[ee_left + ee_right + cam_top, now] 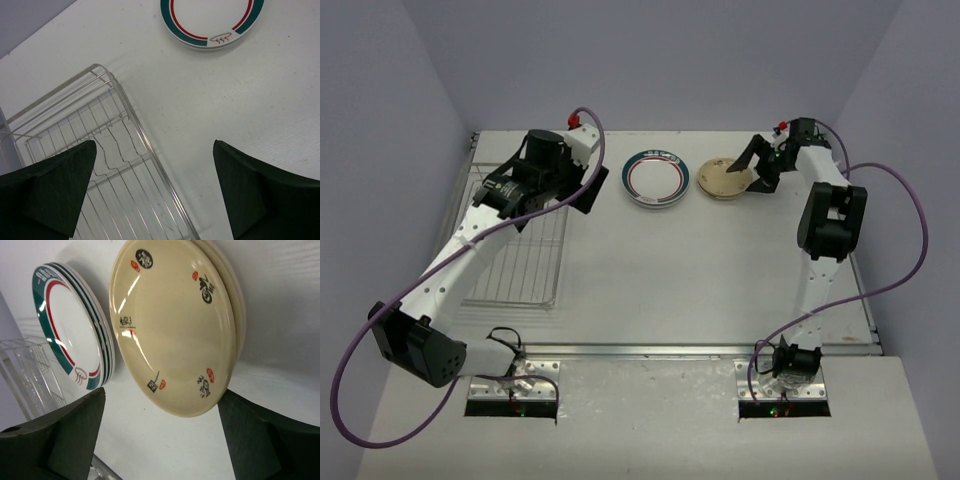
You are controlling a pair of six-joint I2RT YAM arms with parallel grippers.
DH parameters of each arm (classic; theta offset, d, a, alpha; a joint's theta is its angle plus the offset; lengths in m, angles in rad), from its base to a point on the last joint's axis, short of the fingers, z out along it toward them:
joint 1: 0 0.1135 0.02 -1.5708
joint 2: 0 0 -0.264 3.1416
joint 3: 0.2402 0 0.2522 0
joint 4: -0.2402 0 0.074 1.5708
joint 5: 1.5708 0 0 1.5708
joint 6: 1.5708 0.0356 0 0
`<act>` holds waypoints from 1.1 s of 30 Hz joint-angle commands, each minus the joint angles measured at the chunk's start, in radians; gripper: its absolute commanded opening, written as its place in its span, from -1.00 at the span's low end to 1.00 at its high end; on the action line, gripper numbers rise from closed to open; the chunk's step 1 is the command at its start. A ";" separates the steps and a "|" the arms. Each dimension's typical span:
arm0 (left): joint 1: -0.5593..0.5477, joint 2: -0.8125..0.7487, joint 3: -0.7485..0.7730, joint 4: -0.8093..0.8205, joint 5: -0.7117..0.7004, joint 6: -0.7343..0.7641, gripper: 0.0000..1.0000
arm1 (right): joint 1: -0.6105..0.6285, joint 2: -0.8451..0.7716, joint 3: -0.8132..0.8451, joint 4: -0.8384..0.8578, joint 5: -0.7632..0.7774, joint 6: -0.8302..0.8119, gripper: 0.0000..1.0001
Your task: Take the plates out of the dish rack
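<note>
The silver wire dish rack [515,250] lies flat at the left with no plate showing in it; it also shows in the left wrist view [100,150]. A stack of white plates with teal rim and red ring [658,178] lies on the table at the back middle, also seen in the left wrist view [212,20] and the right wrist view [70,330]. A stack of tan plates [724,179] lies to its right [170,325]. My left gripper [567,193] [155,192] is open and empty over the rack's right rim. My right gripper [758,167] [162,440] is open and empty, its fingertips beside the tan stack.
The white table [700,290] has a metal front edge [700,349] and grey walls on three sides. Purple cables loop off both arms. The rack's far corner shows in the right wrist view [27,370] behind the teal-rimmed stack.
</note>
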 commanded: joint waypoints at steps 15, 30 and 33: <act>0.196 -0.017 -0.064 0.103 0.280 -0.268 1.00 | 0.082 -0.721 -0.438 -0.045 0.402 -0.479 0.98; 0.428 -0.214 -0.274 0.188 0.088 -0.203 1.00 | 0.082 -1.292 -0.983 0.166 0.431 -0.548 0.98; 0.427 -0.271 -0.324 0.220 0.085 -0.184 1.00 | 0.082 -1.295 -0.999 0.177 0.433 -0.521 0.98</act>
